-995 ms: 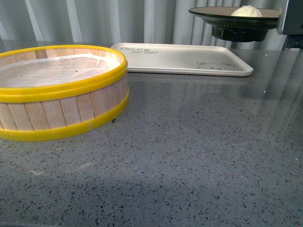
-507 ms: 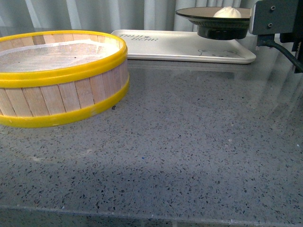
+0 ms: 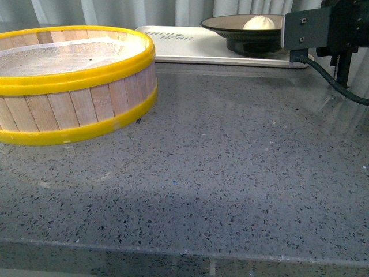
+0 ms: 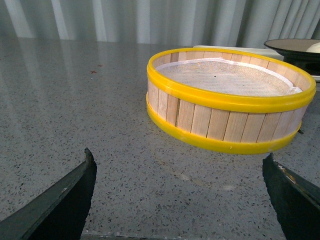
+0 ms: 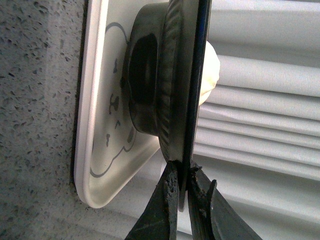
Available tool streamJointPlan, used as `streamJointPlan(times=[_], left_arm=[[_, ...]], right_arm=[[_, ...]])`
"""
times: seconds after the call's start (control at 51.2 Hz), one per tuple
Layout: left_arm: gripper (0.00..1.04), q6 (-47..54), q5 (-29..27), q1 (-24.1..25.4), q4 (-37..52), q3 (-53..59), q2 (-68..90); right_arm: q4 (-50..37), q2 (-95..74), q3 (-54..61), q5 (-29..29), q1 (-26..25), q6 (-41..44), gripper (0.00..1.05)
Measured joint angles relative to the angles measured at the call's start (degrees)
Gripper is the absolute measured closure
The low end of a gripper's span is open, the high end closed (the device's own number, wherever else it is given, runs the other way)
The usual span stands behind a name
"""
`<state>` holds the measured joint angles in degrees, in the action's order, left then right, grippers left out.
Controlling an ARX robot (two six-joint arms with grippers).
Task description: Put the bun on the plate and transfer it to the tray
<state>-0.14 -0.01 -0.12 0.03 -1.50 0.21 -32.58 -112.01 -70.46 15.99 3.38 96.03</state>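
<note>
A black housing (image 3: pixel 302 30) on the right arm hides the right side of the plate (image 3: pixel 216 24) and the end of the tray (image 3: pixel 179 52) in the front view; the steamer basket (image 3: pixel 75 86) runs off the left edge. From the right wrist, the plate's rim covers most of the bun (image 5: pixel 210 70).

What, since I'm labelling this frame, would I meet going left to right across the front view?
Steamer basket → tray (its bare left part) → plate → bun on it → right arm's wrist.
</note>
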Motion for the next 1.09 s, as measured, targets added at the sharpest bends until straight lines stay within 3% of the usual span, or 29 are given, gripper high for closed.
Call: streamJointPlan(times=[1.093], left_arm=[[0.07, 0.00, 0.00, 0.00, 0.00, 0.00, 0.00]], right_arm=[[-0.57, -0.90, -0.57, -2.32, -0.09, -1.84, 1.02]])
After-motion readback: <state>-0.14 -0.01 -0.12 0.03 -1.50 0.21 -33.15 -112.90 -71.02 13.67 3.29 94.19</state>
